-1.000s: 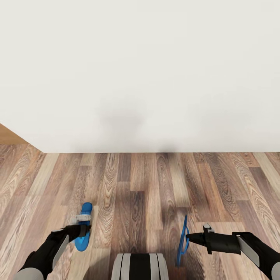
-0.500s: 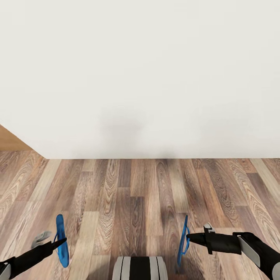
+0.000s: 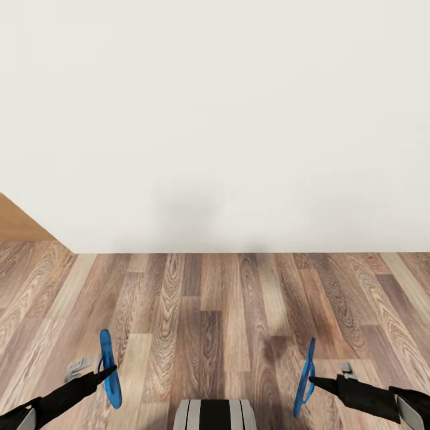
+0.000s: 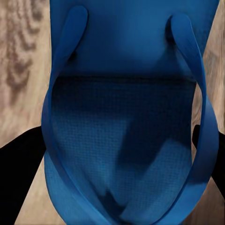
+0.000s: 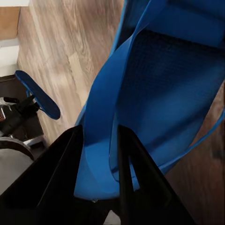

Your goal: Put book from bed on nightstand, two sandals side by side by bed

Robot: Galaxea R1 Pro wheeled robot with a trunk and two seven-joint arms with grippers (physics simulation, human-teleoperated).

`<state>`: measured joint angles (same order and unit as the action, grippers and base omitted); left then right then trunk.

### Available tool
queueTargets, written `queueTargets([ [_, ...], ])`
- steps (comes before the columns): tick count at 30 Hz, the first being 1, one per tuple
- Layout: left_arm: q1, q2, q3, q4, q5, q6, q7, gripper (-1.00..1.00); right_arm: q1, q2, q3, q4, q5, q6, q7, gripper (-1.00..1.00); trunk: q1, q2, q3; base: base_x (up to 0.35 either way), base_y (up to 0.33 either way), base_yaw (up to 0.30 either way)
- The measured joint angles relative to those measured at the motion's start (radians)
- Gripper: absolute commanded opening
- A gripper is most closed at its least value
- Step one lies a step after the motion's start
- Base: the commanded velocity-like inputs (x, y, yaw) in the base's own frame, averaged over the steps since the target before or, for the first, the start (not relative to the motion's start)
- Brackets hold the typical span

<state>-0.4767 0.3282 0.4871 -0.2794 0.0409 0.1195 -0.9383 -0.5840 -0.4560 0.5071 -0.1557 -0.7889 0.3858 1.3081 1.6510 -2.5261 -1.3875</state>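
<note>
I hold two bright blue sandals, one in each gripper, both lifted off the wood-plank floor and turned on edge. The left sandal [image 3: 109,369] hangs at the lower left, with my left gripper [image 3: 103,376] shut on it. Up close the left sandal [image 4: 126,117] shows its sole and straps between my dark fingers [image 4: 18,164]. The right sandal [image 3: 306,377] hangs at the lower right, my right gripper [image 3: 316,381] shut on it. Black fingers [image 5: 56,173] pinch the right sandal's strap [image 5: 101,126]. The book, bed and nightstand are out of view.
A plain white wall [image 3: 215,119] stands close ahead and meets the floor [image 3: 215,298] across the view. A tan wooden surface [image 3: 15,224] shows at the left edge. My base [image 3: 215,415] sits at the bottom centre.
The left arm swung outward to the left and its sandal turned on edge. The right gripper carried its sandal to the right. The camera shifted, so the wall's foot sits lower.
</note>
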Motion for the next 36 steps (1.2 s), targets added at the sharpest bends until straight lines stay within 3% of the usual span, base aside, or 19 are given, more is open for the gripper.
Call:
queueTargets([
  [4,0.000,-0.005,-0.003,0.000,0.000,-0.006,0.001,-1.00,0.000,0.000,0.000,0.083,0.003,-0.060,0.082,-1.00,-0.002,0.001,0.015,0.000,0.000,0.000],
  [9,0.000,-0.013,-0.006,0.033,-0.002,-0.047,0.001,-1.00,0.000,0.001,-0.001,0.154,0.002,-0.169,0.096,-1.00,-0.004,0.002,0.035,0.000,0.000,0.000],
  [21,0.000,-0.020,-0.017,0.045,-0.025,-0.053,0.002,-1.00,0.000,0.003,-0.003,0.163,0.003,-0.257,0.088,-1.00,-0.009,0.005,0.081,0.000,0.000,0.000],
  [36,0.000,-0.031,-0.016,0.044,-0.026,-0.051,0.000,-1.00,0.001,0.009,-0.001,0.168,0.003,-0.269,0.082,-1.00,-0.016,0.008,0.139,0.000,0.000,0.000],
])
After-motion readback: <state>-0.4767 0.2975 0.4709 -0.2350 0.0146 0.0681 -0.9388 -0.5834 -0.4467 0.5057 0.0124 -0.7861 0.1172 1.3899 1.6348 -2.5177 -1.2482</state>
